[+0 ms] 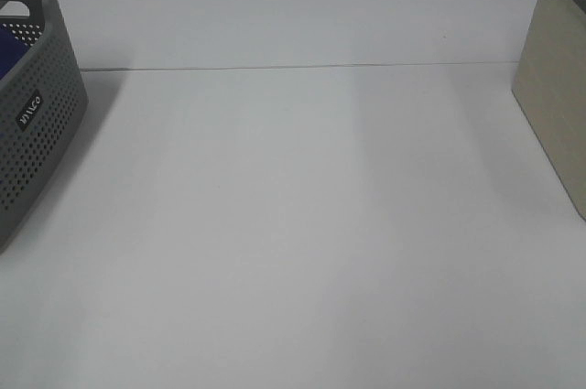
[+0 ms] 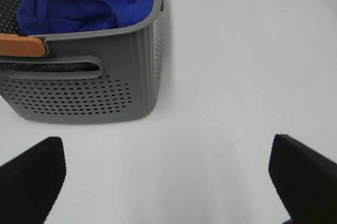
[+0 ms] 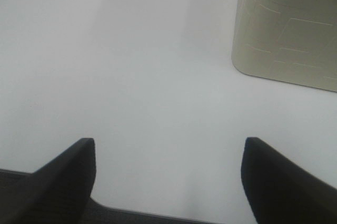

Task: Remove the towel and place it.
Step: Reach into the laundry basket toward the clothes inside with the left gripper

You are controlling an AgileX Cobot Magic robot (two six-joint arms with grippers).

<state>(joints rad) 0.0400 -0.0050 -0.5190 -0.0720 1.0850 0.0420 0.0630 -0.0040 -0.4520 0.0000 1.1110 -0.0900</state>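
The royal-blue towel [image 2: 79, 2] lies crumpled inside the grey perforated basket [image 2: 95, 87]; in the exterior high view only a sliver of the towel [image 1: 7, 50] shows inside the basket [image 1: 37, 133] at the left edge. My left gripper [image 2: 168, 171] is open, its black fingers [image 2: 31, 174] apart over bare table, short of the basket's handle side. My right gripper [image 3: 168, 176] is open too, over bare white table, with nothing between its fingers [image 3: 63, 176]. Neither arm shows in the exterior high view.
A beige bin [image 1: 558, 87] stands at the right edge of the table, also seen in the right wrist view as the beige bin [image 3: 287, 29]. An orange piece [image 2: 21, 45] rests on the basket's rim. A seam [image 1: 293, 67] crosses the white table.
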